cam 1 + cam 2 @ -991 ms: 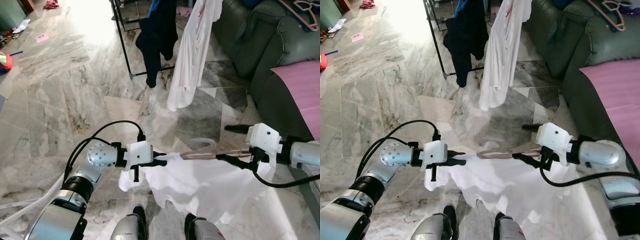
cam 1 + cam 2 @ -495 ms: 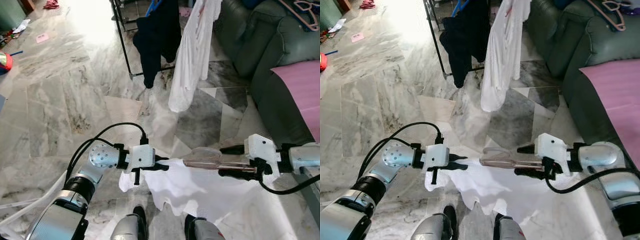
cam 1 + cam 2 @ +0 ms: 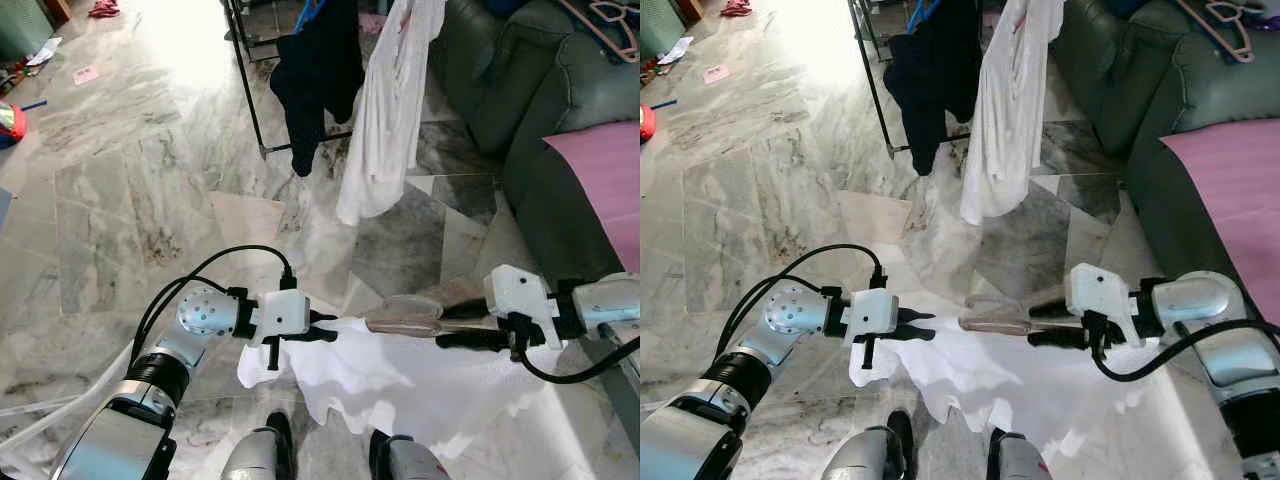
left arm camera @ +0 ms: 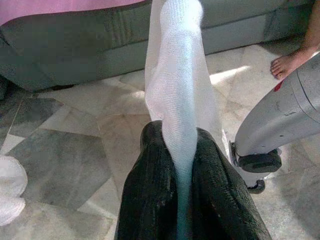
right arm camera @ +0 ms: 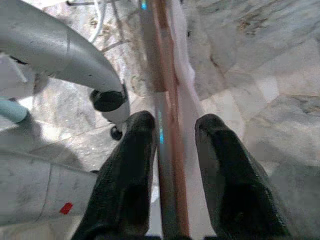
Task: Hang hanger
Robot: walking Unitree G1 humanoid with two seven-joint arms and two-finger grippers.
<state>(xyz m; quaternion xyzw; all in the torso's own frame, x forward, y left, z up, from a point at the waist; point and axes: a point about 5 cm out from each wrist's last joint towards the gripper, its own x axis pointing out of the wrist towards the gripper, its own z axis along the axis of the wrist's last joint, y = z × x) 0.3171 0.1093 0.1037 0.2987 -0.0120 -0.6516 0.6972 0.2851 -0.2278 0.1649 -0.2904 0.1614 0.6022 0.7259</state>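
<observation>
Between the two grippers, well above the marble floor, the hanger [image 3: 405,322] lies crosswise, stem in the right gripper [image 3: 448,333] jaws, which straddle it, contact unclear. Left gripper [image 3: 322,327] jaws pinch the white shirt [image 3: 400,380]; the clothes rack [image 3: 250,80] stands well ahead.

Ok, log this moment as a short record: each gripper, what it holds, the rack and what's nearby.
left gripper: shut on an edge of the white garment, which sags between both arms
right gripper: fingers either side of the translucent hanger; firm grip unclear
hanger: roughly level, pointing toward the left gripper, at the garment's top edge
clothes rack: ahead on the marble floor, carrying a dark garment and a white shirt
sofa: on the robot's right, pink cover on it
</observation>
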